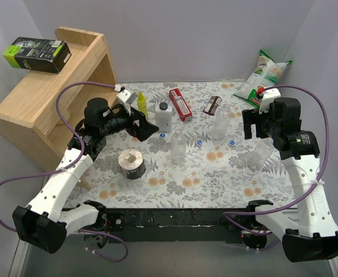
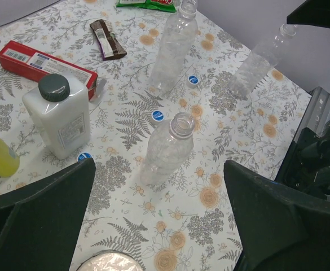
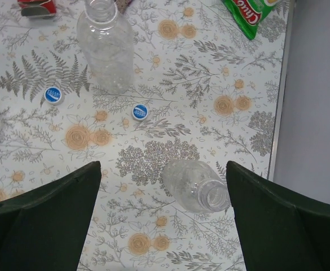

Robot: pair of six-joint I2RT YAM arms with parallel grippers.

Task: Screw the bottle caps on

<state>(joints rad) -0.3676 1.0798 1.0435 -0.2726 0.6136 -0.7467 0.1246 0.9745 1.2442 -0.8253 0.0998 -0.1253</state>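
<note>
Three bottles (image 1: pixel 179 147) upright, long axes vertical, mouths up | bottle caps (image 1: pixel 199 142) off

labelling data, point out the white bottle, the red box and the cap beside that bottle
white bottle (image 2: pixel 60 121), left wrist view, front of body
red box (image 2: pixel 43 63), left wrist view, top face
cap (image 2: pixel 84 156), left wrist view, blue top

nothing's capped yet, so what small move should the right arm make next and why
Probably lower the open right gripper around the uncapped bottle just beneath it, to hold it steady; a blue cap lies loose nearby.
</note>
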